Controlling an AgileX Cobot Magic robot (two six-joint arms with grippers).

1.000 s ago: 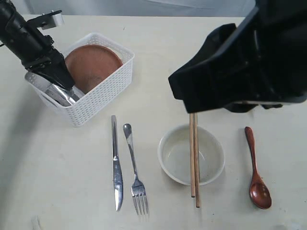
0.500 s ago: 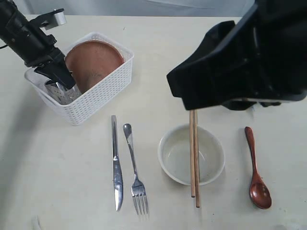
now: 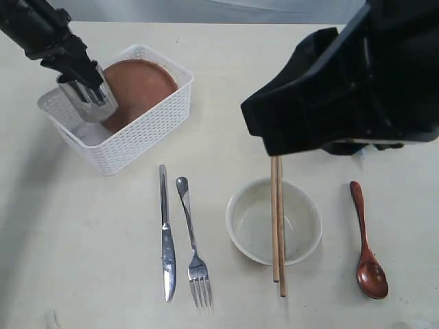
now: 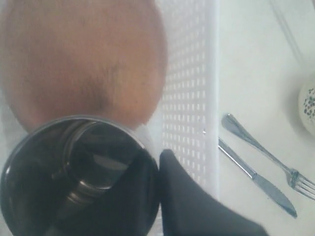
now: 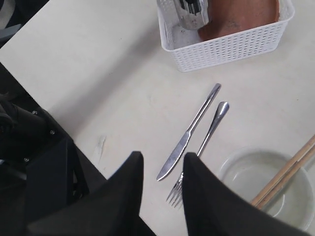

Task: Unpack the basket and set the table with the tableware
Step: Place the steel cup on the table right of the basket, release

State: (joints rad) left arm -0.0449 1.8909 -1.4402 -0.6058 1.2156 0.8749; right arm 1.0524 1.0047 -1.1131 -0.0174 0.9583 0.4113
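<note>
Lifted from basket (image 3: pixel 147 130), cup (image 3: pixel 97 108) mouth-up, rim pinched by left hand (image 3: pixel 85 92); right hand (image 5: pixel 162 158) spread

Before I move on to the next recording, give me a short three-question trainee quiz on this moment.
1. True or false: the chopsticks lie across the bowl.
2. Pick one: the left arm's jaws grip A) a sponge, B) the steel cup, C) a bottle.
3. Short answer: apart from the gripped item, what does the basket hold?

Key: 1 true. 2 B. 3 the brown plate.
</note>
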